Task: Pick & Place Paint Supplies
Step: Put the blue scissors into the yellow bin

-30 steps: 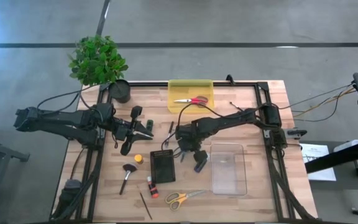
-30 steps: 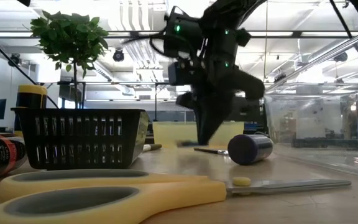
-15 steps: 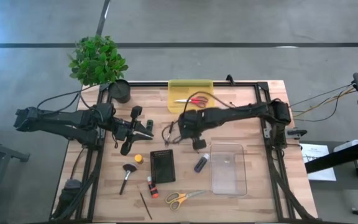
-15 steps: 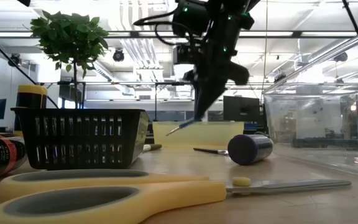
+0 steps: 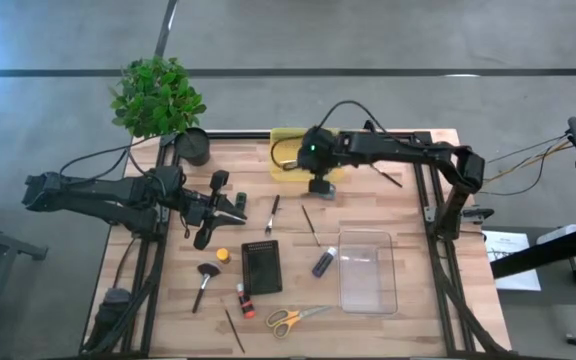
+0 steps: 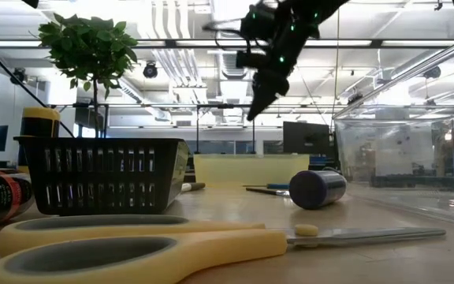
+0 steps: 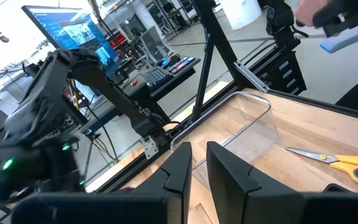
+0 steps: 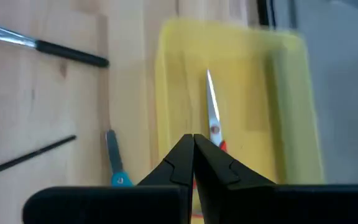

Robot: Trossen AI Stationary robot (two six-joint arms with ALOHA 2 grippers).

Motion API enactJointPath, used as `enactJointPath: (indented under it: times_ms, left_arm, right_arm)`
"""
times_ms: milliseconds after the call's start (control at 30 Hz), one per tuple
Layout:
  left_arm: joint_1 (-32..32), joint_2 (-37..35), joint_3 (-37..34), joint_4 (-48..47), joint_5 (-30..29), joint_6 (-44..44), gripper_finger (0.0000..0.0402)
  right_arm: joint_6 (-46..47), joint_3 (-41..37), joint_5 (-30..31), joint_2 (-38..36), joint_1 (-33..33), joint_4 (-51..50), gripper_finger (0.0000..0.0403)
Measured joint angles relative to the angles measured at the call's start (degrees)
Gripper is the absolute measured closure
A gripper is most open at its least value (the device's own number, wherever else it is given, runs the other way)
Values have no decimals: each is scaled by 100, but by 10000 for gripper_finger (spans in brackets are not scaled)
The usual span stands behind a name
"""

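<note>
My right gripper [image 5: 320,187] hangs shut and empty above the near right part of the yellow tray [image 5: 290,140]; its tips [image 8: 193,139] [image 6: 252,116] are high off the table. A blue-handled brush [image 8: 112,163] lies flat on the table beside the tray. Two thin dark brushes [image 5: 272,213] [image 5: 309,222] and a third [image 5: 383,175] lie on the wood. The purple tube [image 5: 322,263], the wide soft brush [image 5: 205,283] and the red tube [image 5: 245,300] also lie flat. My left gripper [image 5: 236,208] waits open at the table's left.
Red scissors [image 8: 214,127] lie in the yellow tray. A black basket [image 5: 261,267] and a clear box [image 5: 366,270] stand near the middle. Yellow scissors [image 5: 296,318] lie at the near edge. A potted plant [image 5: 158,100] stands at the far left corner.
My right gripper rose from the table's middle beside the black basket and travelled toward the far edge, ending over the yellow tray. Half a second ago a thin brush hung slanting from its tips; now nothing hangs there, and a blue-handled brush lies on the table.
</note>
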Motion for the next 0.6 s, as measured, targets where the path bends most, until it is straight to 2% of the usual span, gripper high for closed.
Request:
enactJointPath:
  times_ms: [133, 367, 600]
  left_arm:
    - [0, 1, 0, -28, 0, -15, 344]
    - [0, 1, 0, -63, 0, -11, 344]
    - [0, 0, 0, -63, 0, -11, 344]
  right_arm:
    - [139, -55, -721, 34, -80, -213, 395]
    - [68, -277, -768, 26, 448, -334, 394]
    - [493, -761, -760, 26, 667, -396, 394]
